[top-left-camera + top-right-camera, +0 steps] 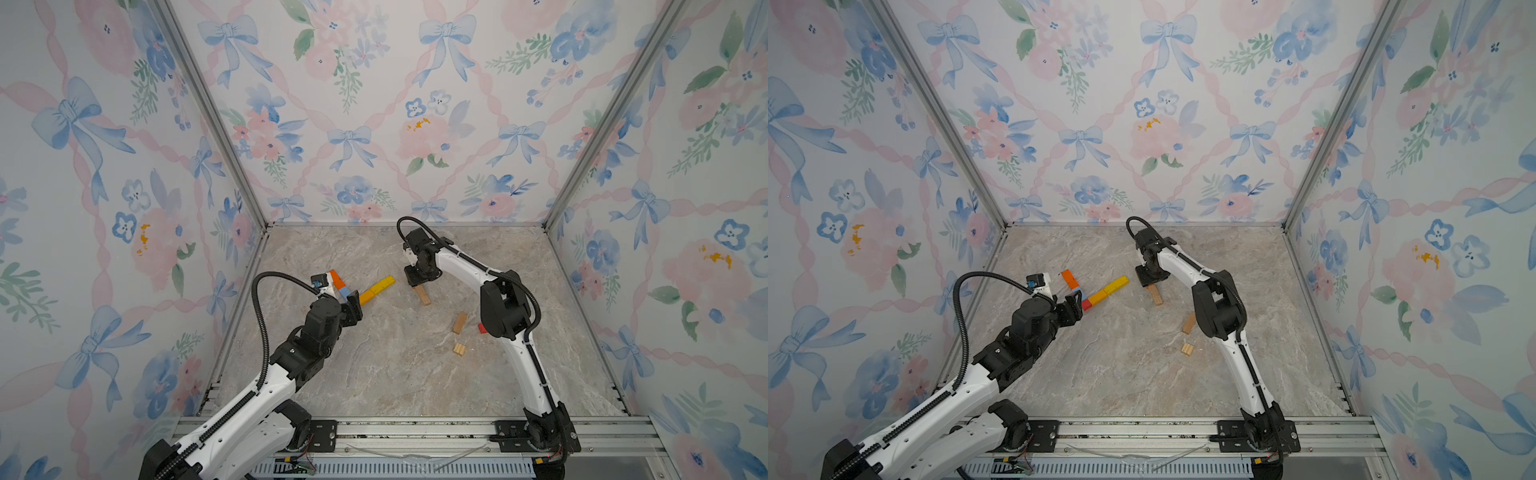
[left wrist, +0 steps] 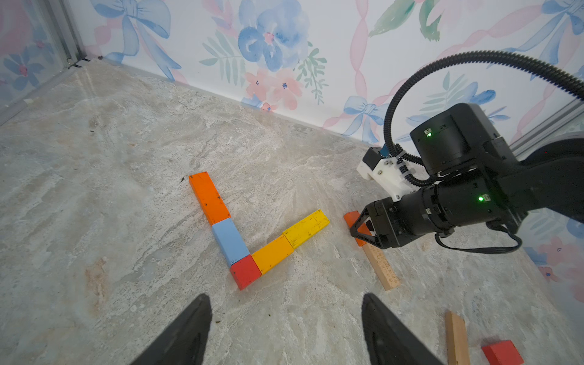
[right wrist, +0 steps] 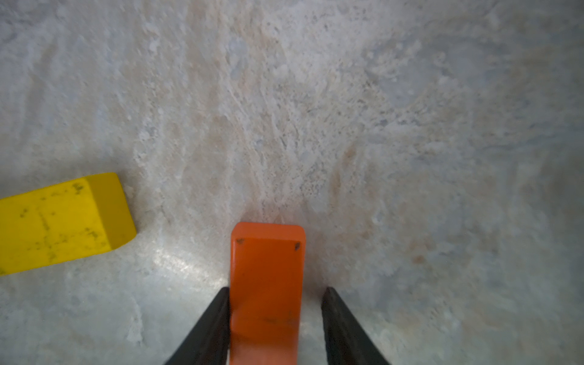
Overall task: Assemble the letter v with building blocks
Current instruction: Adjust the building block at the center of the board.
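Five building blocks lie end to end in a V: orange (image 2: pixel 209 197), light blue (image 2: pixel 230 241), red (image 2: pixel 246 271) at the corner, amber (image 2: pixel 273 253) and yellow (image 2: pixel 306 228). My left gripper (image 2: pixel 286 298) hangs open just short of the red corner, holding nothing. My right gripper (image 3: pixel 277 288) reaches down over another orange block (image 3: pixel 267 268) near the yellow block's (image 3: pixel 60 221) end. Its jaws straddle that block: one finger touches a side, the other stands off with a gap. A tan block (image 2: pixel 380 265) lies end to end with this orange block.
Loose blocks lie by the right arm: a long tan one (image 1: pixel 459 323), a short tan one (image 1: pixel 459 349) and a red one (image 1: pixel 482 328) partly behind the arm. Flowered walls close in the marble floor (image 1: pixel 374 374) on three sides.
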### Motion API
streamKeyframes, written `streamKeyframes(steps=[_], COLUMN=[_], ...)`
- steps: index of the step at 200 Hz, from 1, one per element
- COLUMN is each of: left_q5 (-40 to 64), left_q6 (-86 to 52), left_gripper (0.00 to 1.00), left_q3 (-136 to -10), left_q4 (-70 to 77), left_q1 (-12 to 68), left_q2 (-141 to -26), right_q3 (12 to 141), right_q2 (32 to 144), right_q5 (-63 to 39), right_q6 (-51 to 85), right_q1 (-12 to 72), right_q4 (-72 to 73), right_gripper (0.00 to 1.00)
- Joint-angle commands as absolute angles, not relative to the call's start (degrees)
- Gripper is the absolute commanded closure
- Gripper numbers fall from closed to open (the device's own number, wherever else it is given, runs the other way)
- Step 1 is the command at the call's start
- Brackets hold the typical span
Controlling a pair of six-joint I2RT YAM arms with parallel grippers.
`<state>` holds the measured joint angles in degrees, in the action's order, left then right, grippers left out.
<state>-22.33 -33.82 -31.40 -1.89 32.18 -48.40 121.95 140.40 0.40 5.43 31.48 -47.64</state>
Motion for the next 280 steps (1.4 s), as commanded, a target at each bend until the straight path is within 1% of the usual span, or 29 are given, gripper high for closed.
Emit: streamKeyframes(steps=[1, 8, 24, 97, 158, 280], left_q5=[-23.62, -23.64, -23.72, -23.56, -23.55, -23.47], left_q6=[-34.89, -34.9, -35.0, -35.33, -35.38, -35.91], left_gripper=[0.23, 0.23, 0.23, 0.23, 0.23, 0.23], left_q3=[-30.2, -30.1, -29.98, -29.76, -29.76, -29.17], left_q4=[-3.16, -3.16, -3.18, -3.27, -3.5, -3.82], left_q1=[31.62, 31.59, 31.57, 31.6, 31.5, 31.47], left_q2=[-47.31, -47.28, -47.15, -46.93, -46.69, -45.65], right_q3=[122.72, 122.7, 122.74, 122.06, 121.2, 119.71], right_q2=[141.6, 141.6, 141.55, 141.19, 140.64, 139.53], right_q5=[-0.2, -0.18, -0.26, -0.97, -0.66, -0.8], right_q6=[4.83, 4.68, 4.58, 5.41, 6.15, 7.3], right_q1=[30.94, 30.94, 30.92, 31.02, 31.2, 31.46], right_q4=[-49.85, -49.83, -49.87, -50.19, -50.06, -50.04], right_gripper=[0.55, 0.57, 0.58, 0.57, 0.63, 0.62])
